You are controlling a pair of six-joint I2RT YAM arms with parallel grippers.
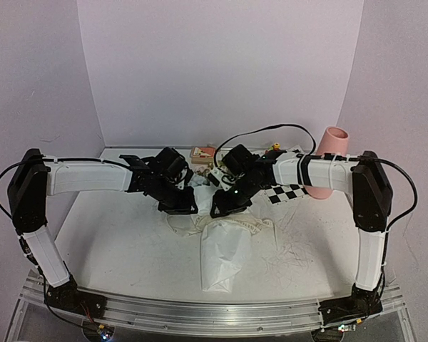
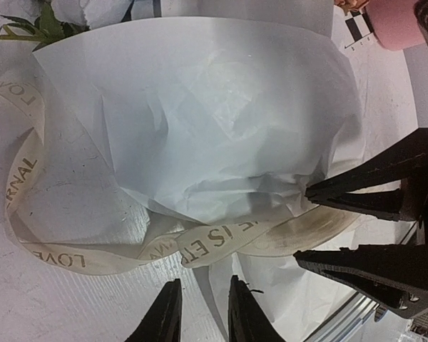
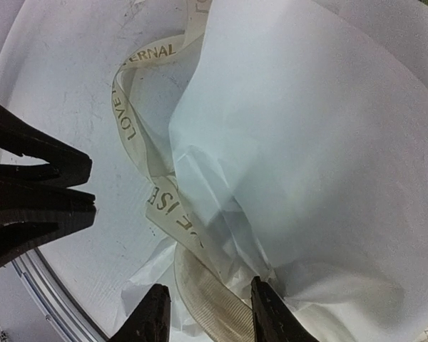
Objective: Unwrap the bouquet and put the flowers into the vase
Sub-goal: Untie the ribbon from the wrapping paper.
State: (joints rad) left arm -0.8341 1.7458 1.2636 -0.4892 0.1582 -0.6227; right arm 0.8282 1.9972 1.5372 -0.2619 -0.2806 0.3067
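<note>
The bouquet lies mid-table, its creased white paper (image 1: 221,260) (image 2: 214,107) (image 3: 328,142) pointing toward the near edge. Green leaves (image 2: 43,25) and a white flower head show, at the paper's far end. A cream ribbon (image 2: 221,242) (image 3: 132,121) with gold lettering loops loosely around the wrap. My right gripper (image 1: 217,208) (image 3: 208,283) (image 2: 302,226) is open, its fingers on either side of a ribbon loop. Facing it, my left gripper (image 1: 189,206) (image 2: 204,280) (image 3: 93,187) hovers with a narrow gap and holds nothing. The pink vase (image 1: 331,153) (image 2: 396,25) stands at the back right, partly behind my right arm.
A black-and-white checkerboard (image 1: 285,192) lies right of the bouquet, to the left of the vase. Small colourful toy blocks (image 1: 202,153) sit at the back centre. An aluminium rail (image 1: 221,310) runs along the near table edge. Pale walls close in the back and sides.
</note>
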